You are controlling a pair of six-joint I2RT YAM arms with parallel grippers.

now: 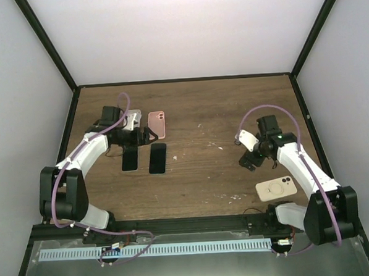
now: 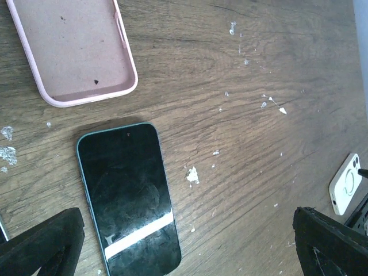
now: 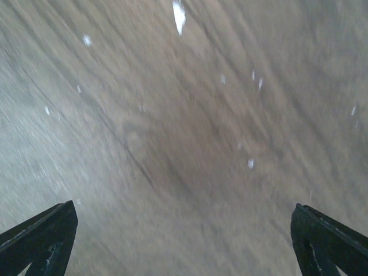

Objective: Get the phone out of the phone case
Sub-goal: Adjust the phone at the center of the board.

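- Left gripper shows its fingers in the lower corners of the left wrist view, spread wide with nothing between them. It hovers over the 10 o'clock area of the table.
- Below it a dark phone lies bare, screen up. An empty pink case, interior up, lies near it toward 12 o'clock, not touching.
- From overhead, a second dark phone lies just beside the first, at its 9 o'clock.
- Right gripper is also spread and empty. It hangs over bare wood toward 3 o'clock; its wrist view is blurred.
- Cream phone case lies back up at 5 o'clock, near the right arm's base and apart from both grippers. Lenses show in its cutout, so it is judged to contain a phone.
- Step in hand, as judged: approach to the cream phone case; no grasp is made.
- Next move calls for the right gripper to travel toward 5 o'clock, descend, and take one case edge. The case must be steadied while a corner is peeled off the phone.
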